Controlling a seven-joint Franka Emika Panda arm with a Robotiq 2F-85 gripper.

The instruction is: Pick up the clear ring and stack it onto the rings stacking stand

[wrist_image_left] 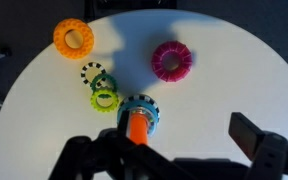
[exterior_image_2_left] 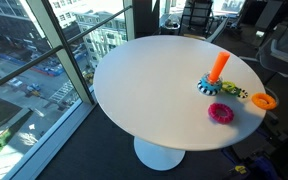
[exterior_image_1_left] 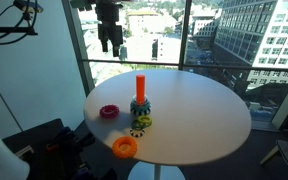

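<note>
The rings stacking stand is an upright orange peg on a round base with a teal ring at its foot, in both exterior views (exterior_image_1_left: pixel 140 90) (exterior_image_2_left: pixel 218 70) and in the wrist view (wrist_image_left: pixel 137 120). A small whitish, see-through ring (wrist_image_left: pixel 91 72), the clear ring, lies flat on the table next to a green ring (wrist_image_left: pixel 104 85) and a yellow ring (wrist_image_left: pixel 105 100). In an exterior view it is a small ring with black and white marks. My gripper (exterior_image_1_left: pixel 109 42) hangs high above the table's far side, open and empty. In the wrist view (wrist_image_left: pixel 164 140) its fingers frame the stand from above.
A magenta ring (exterior_image_1_left: pixel 109 111) (wrist_image_left: pixel 171 60) and a larger orange ring (exterior_image_1_left: pixel 125 147) (wrist_image_left: pixel 72 38) lie on the round white table (exterior_image_1_left: pixel 199 110) (exterior_image_2_left: pixel 144 80). Tall windows stand close behind the table. Chairs and dark equipment sit around it.
</note>
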